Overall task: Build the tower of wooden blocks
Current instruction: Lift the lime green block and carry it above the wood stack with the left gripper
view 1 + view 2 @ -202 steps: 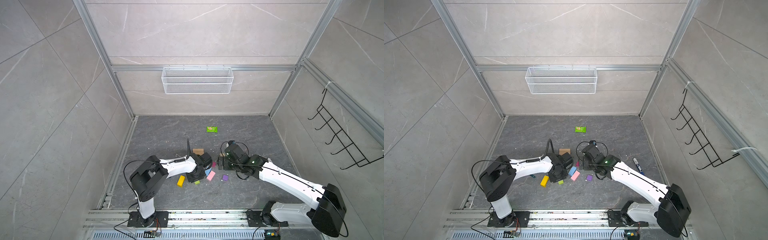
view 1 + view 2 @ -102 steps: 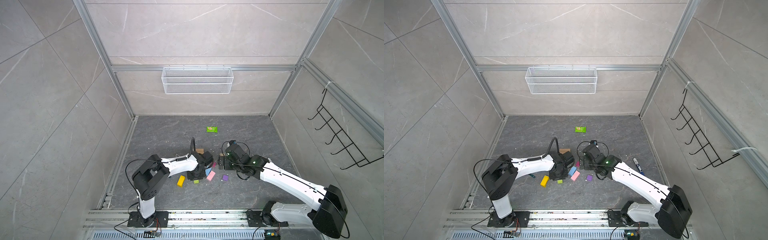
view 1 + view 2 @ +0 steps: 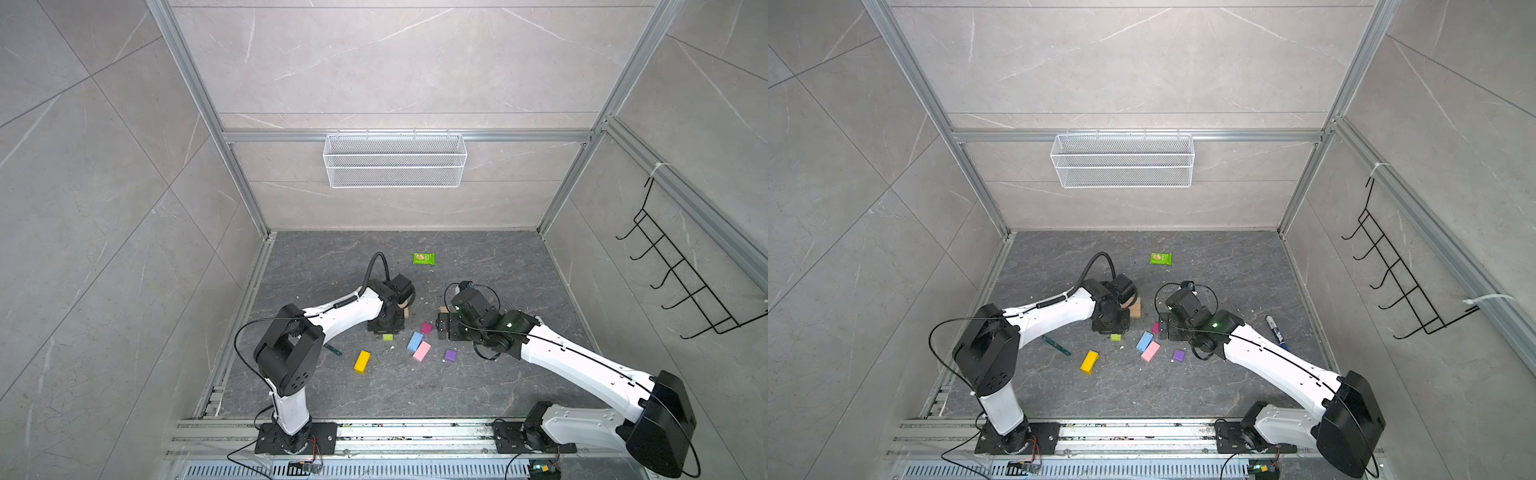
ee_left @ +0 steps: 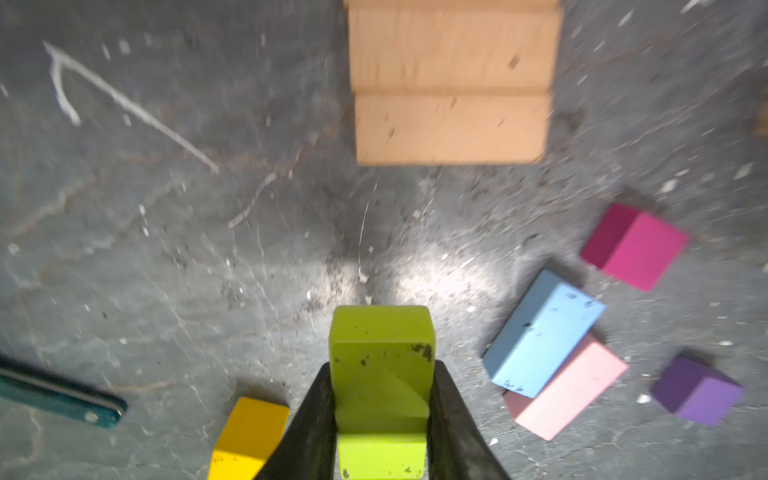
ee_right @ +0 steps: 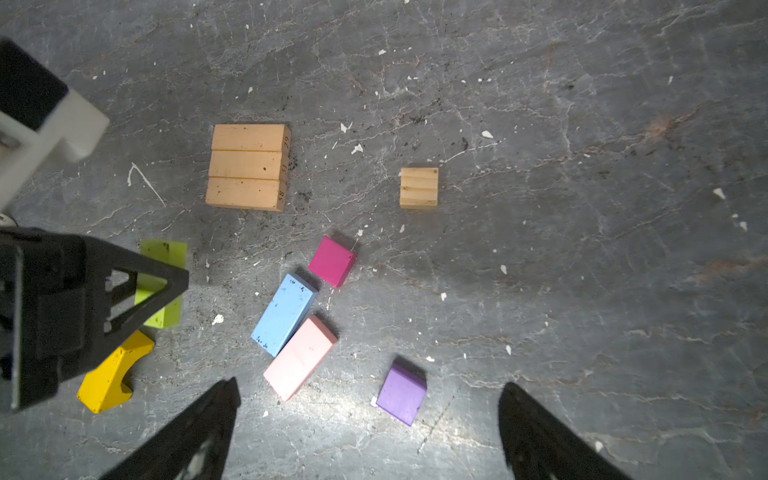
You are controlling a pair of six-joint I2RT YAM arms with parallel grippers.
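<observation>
Starting from the left, you can leave the thin teal stick [image 3: 1056,345] alone, because it is no part of the build. Near it the yellow block [image 5: 110,374] lies loose on the floor [image 5: 582,291]. Your left gripper [image 4: 382,368] is clamped on the lime block [image 4: 382,332], one finger on each side, I think so that it goes down square. Whether it is clear of the floor I cannot tell. Just beyond it the three tan bars [image 5: 247,166] lie side by side and touching. They look like the base of the tower, and nothing is stacked on them yet. Further right the light blue block [image 5: 284,313] and the pink block [image 5: 300,357] touch along their sides. The magenta block [image 5: 332,261] is near them, the purple block [image 5: 402,394] is apart, and the small tan cube [image 5: 419,188] lies alone, probably meant for the top. Your right gripper [image 5: 369,384] hangs empty with its jaws wide apart, near the purple block, well placed for a next pick.
</observation>
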